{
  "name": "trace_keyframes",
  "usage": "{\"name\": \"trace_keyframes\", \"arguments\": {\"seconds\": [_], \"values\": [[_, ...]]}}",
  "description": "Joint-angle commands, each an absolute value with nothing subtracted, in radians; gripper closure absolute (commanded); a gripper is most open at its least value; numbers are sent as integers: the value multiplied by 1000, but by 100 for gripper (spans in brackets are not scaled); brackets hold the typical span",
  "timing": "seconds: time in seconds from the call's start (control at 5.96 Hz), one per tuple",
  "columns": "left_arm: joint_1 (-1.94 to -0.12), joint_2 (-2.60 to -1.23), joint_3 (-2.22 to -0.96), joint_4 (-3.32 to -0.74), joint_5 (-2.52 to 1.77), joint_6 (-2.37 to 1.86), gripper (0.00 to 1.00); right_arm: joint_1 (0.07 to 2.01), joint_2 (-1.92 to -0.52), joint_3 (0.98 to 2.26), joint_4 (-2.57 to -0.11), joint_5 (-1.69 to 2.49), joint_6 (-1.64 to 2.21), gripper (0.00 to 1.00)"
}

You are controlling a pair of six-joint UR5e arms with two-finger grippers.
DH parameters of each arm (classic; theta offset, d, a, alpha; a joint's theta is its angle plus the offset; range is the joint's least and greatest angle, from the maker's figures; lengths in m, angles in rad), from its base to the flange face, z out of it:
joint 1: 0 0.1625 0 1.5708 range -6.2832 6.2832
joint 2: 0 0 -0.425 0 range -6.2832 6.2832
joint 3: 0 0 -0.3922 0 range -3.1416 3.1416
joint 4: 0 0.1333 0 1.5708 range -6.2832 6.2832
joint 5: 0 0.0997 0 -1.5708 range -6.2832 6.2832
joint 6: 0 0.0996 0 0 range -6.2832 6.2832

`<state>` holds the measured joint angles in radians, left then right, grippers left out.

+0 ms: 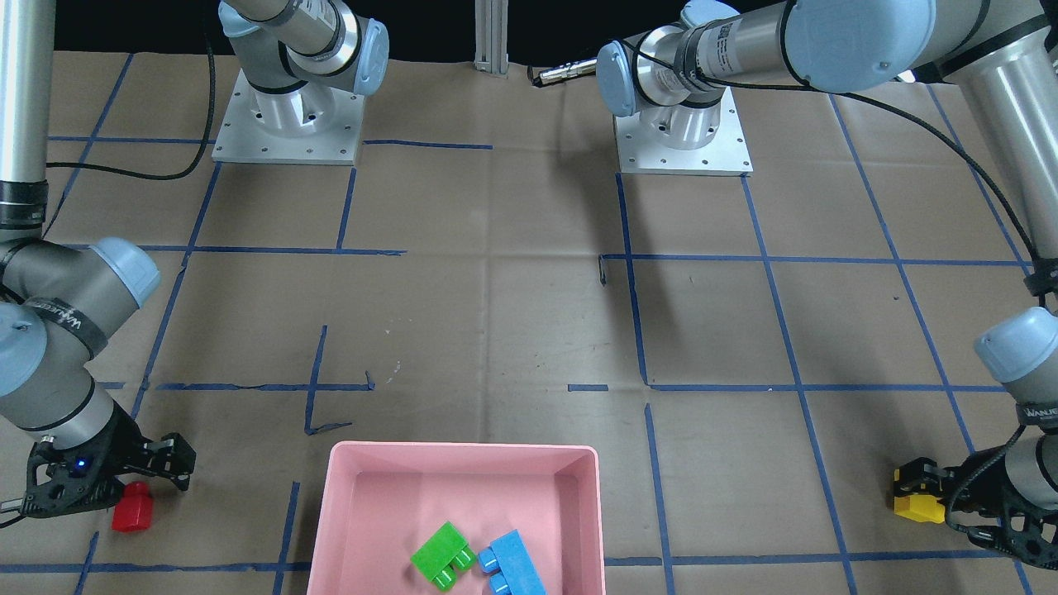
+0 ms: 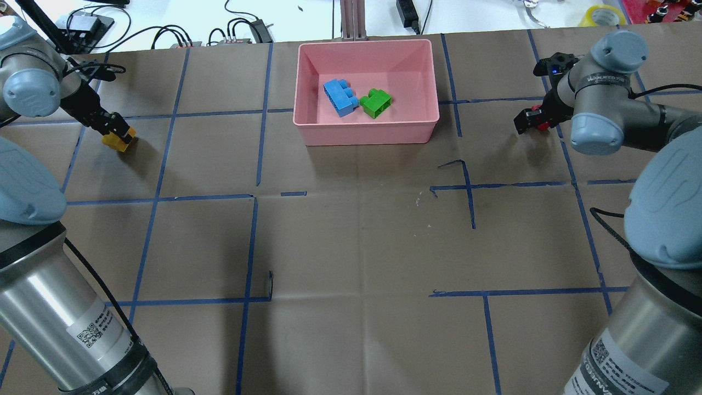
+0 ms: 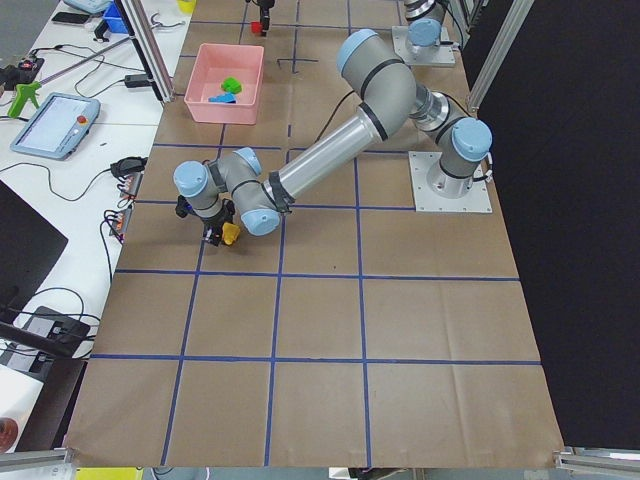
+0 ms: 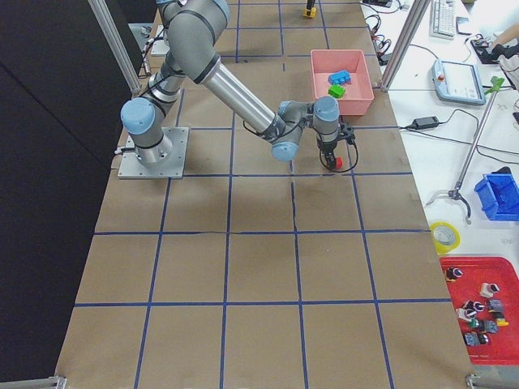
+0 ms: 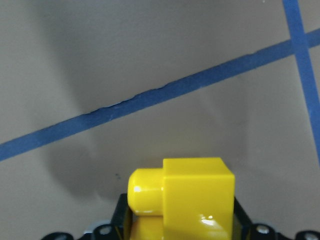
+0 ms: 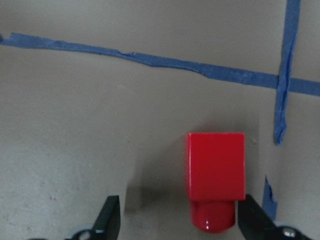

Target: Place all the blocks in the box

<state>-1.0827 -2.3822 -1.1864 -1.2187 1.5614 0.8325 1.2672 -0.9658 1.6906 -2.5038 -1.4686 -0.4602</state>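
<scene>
Got the left end effector point(image 5: 180, 220) pinching the yellow brick point(image 5: 197, 192), clamped snug against both sides, stud poking off to the left of the wrist view. Can't really tell about the brick resting on the table point(image 2: 356, 247) or hanging just above it. Sitting way out at the left end of the table in the overhead view, well apart from the box point(image 2: 366, 133).

Over on the other side, got the right end effector point(image 6: 181, 212) spread wide, fingers point(image 6: 111, 220) standing either side of the red brick point(image 6: 215, 175) without gripping it. Can see a big gap on one side and a much thinner one on the other. Seeing the red brick lying on its side on the table, stud pointing back toward the wrist camera, just beside a crossing of blue tape lines point(image 6: 287, 82). Also well apart from the box, off to its right in the overhead view.

Moving out to the box: pink, parked mid-table at the far edge from the robot, holding the green brick point(image 2: 375, 102) and the light-blue brick point(image 2: 340, 97) side by side on its floor. Touching or very close to it, hard to say.
</scene>
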Motion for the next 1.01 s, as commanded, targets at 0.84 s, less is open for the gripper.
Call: {"name": "trace_keyframes", "arguments": {"seconds": [0.84], "values": [[-1384,-2216,-921,-1546,1654,206,86,1266,-940,1634,-2497,-1479,-450,53]]}}
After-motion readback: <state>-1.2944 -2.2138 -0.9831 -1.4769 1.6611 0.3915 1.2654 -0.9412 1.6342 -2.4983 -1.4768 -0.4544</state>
